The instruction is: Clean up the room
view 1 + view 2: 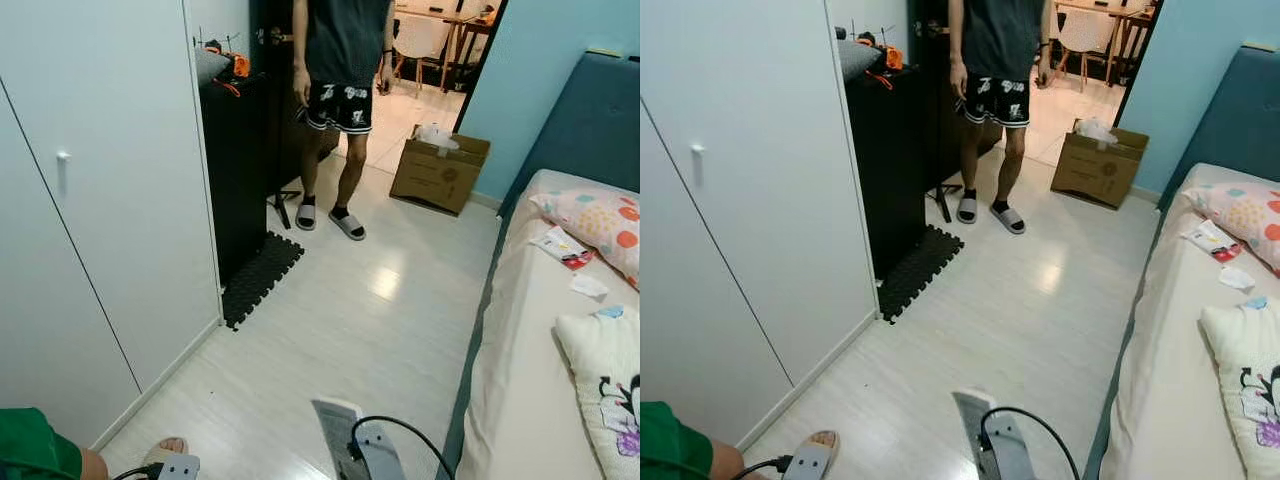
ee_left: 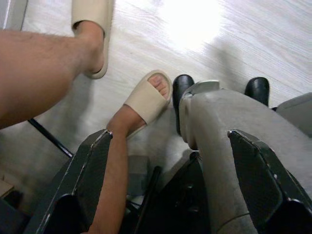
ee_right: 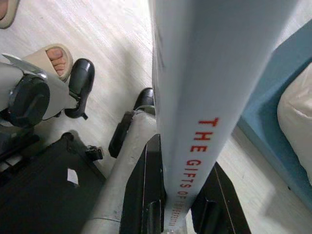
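A long white book [image 3: 195, 97] with red lettering is clamped between the black fingers of my right gripper [image 3: 183, 204], which is shut on it. The book's end [image 1: 335, 412] also pokes up at the bottom middle of the eye views, above my right wrist [image 1: 378, 455]. My left gripper [image 2: 170, 195] hangs low and open, its fingers [image 2: 90, 170] spread wide with nothing held. On the bed [image 1: 520, 380] to the right lie a red and white packet [image 1: 563, 247] and a white scrap [image 1: 588, 285].
A person [image 1: 340, 100] stands ahead near the doorway. Another person's leg and beige slipper [image 2: 146, 100] are close on my left. A cardboard box [image 1: 438, 172], a black cabinet [image 1: 235, 170], a foam mat [image 1: 262, 278] and a white wardrobe [image 1: 100, 200] edge the floor.
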Robot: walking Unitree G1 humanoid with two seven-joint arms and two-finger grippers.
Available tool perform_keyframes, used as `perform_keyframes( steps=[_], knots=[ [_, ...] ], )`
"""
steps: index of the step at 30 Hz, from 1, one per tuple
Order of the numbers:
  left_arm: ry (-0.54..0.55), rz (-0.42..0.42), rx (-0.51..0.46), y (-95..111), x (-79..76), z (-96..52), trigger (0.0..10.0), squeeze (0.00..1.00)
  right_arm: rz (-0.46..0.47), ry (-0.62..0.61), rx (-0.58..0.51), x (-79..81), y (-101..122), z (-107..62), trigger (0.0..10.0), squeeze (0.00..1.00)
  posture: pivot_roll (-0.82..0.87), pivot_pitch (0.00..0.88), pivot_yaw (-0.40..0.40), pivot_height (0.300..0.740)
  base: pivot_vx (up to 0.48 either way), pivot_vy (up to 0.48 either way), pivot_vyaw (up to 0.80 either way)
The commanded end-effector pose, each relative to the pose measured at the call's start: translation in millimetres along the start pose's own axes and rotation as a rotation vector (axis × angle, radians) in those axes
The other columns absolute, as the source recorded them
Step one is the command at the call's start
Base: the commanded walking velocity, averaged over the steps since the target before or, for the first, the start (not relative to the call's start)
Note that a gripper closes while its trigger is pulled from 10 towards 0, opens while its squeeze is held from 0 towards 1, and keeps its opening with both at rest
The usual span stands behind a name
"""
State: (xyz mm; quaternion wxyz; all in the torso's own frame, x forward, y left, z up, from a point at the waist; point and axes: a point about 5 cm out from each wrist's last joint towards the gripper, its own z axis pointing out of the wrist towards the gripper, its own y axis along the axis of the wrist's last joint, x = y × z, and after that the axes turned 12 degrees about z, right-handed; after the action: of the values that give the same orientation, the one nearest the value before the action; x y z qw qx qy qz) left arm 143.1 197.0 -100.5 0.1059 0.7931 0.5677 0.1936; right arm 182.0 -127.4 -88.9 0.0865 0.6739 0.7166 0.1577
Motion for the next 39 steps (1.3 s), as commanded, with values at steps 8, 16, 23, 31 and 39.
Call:
perform_keyframes(
  steps=[8, 16, 23, 31, 39],
  knots=[
    [-0.002, 0.032, 0.024, -8.8, 4.8, -1.4, 10.0, 0.0, -0.017, -0.019, 0.008, 3.6, -3.3, 0.6, 10.0, 0.0, 0.13, 0.0, -0.081, 0.74, 0.199, 0.0, 0.0],
    [-0.002, 0.023, 0.021, -8.8, 4.7, -1.4, 10.0, 0.0, -0.031, -0.026, 0.029, -4.3, -8.4, 0.2, 10.0, 0.0, 0.14, 0.0, -0.097, 0.74, 0.279, 0.0, 0.0],
    [-0.006, 0.015, 0.017, -8.5, 3.1, -1.3, 10.0, 0.0, -0.059, -0.03, 0.031, -5.5, -8.5, 0.1, 10.0, 0.0, 0.14, 0.0, -0.102, 0.74, 0.284, 0.0, 0.0],
    [-0.001, 0.01, 0.022, -10.6, 2.7, -1.6, 10.0, 0.0, -0.031, -0.042, 0.021, -6.3, -9.1, 0.2, 10.0, 0.0, 0.16, 0.0, -0.108, 0.74, 0.292, 0.0, 0.0],
    [0.0, -0.019, 0.047, -21.2, -1.1, -3.1, 10.0, 0.0, 0.073, -0.06, 0.014, -9.8, -12.9, 0.2, 10.0, 0.0, 0.15, 0.0, -0.105, 0.74, 0.285, 0.0, -0.58]
  ],
)
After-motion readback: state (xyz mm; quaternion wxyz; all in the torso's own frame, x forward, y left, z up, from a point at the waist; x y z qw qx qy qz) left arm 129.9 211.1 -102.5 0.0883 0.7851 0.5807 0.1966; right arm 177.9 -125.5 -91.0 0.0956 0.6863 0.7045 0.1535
